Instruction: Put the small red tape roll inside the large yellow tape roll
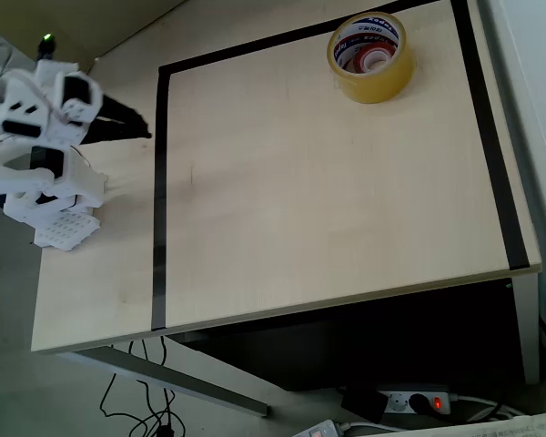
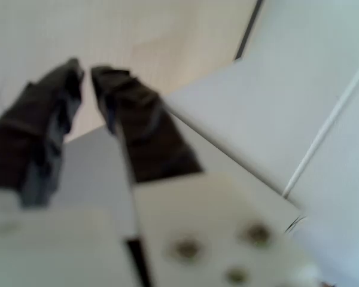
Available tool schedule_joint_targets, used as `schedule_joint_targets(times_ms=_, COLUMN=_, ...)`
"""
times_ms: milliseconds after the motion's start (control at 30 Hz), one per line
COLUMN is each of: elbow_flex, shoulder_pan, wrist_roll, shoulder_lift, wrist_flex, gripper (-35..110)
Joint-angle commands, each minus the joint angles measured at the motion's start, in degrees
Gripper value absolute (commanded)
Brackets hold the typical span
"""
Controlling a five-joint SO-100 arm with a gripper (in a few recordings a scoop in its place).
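Observation:
The large yellow tape roll (image 1: pixel 370 56) stands on end near the table's far right corner in the overhead view. Inside its white printed core lies the small red tape roll (image 1: pixel 371 60), of which a red ring with a pale middle shows. My gripper (image 1: pixel 144 127) is far away at the table's left edge, just outside the black tape line, and points toward the table. In the wrist view its two black fingers (image 2: pixel 131 119) stand almost together with nothing between them, and my gripper (image 2: pixel 87 69) hangs above pale table.
A black tape line (image 1: pixel 159 191) frames the work area on the light wooden table (image 1: pixel 328 200). The arm's white base (image 1: pixel 55 196) sits at the left edge. A power strip (image 1: pixel 414 401) and cables lie on the floor below the front edge.

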Motion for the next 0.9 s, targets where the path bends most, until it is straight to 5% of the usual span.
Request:
schedule_joint_targets(times_ms=0, elbow_flex=5.62, shoulder_pan=-0.88, wrist_roll=0.62, shoulder_lift=15.64, wrist_flex=3.78, gripper=0)
schedule_joint_targets(times_ms=367, elbow_flex=17.14, shoulder_pan=5.45, wrist_roll=2.90, shoulder_lift=26.37, wrist_flex=8.17, gripper=0)
schedule_joint_targets(times_ms=867, elbow_flex=41.22, shoulder_pan=6.06, wrist_roll=5.89, shoulder_lift=26.37, wrist_flex=-1.32, gripper=0)
